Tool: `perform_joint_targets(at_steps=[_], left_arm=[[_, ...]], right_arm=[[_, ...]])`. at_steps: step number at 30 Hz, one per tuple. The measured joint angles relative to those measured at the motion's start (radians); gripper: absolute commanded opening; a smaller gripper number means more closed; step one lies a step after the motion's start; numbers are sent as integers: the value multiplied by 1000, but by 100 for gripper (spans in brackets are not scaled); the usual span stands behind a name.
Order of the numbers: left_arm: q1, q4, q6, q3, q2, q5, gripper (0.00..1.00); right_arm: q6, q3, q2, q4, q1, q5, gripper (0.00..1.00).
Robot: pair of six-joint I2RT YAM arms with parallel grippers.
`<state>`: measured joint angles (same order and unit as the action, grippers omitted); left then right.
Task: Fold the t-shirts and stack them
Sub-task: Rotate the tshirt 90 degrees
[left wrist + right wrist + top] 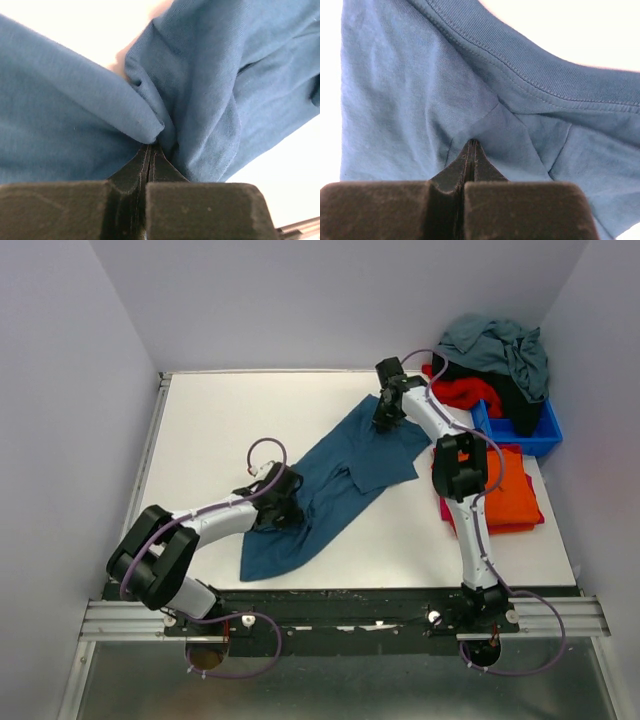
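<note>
Teal t-shirt (335, 485): lies rumpled and diagonal across the middle of the bench (220, 430).
Left pincer (150, 148): closed, pinching a fold at the shirt's near-left part.
Right pincer (472, 145): closed, pinching the same shirt just below the collar, at its far end.
Orange t-shirt (505, 490): folded, right side of the bench, on a pink t-shirt (446, 512).
Blue bin (535, 438): far right corner, heaped with red t-shirt (465, 392), black t-shirt (515, 400) and grey-blue t-shirt (495, 345).

Left gripper (281, 508) and right gripper (385, 423) pinch the outstretched teal t-shirt (335, 485).
</note>
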<state>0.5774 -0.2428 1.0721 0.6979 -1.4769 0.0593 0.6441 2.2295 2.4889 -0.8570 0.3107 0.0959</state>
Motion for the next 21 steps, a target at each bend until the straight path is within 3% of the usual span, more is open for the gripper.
perform_joint_targets(at_steps=[5, 12, 21], left_arm=[[141, 42, 172, -16, -8, -24, 0], [286, 101, 355, -19, -39, -34, 0], [367, 109, 473, -6, -55, -15, 0]], right_arm=[[-33, 93, 55, 8, 56, 0, 1], [-55, 96, 66, 65, 107, -54, 0], [-55, 193, 143, 144, 135, -170, 1]])
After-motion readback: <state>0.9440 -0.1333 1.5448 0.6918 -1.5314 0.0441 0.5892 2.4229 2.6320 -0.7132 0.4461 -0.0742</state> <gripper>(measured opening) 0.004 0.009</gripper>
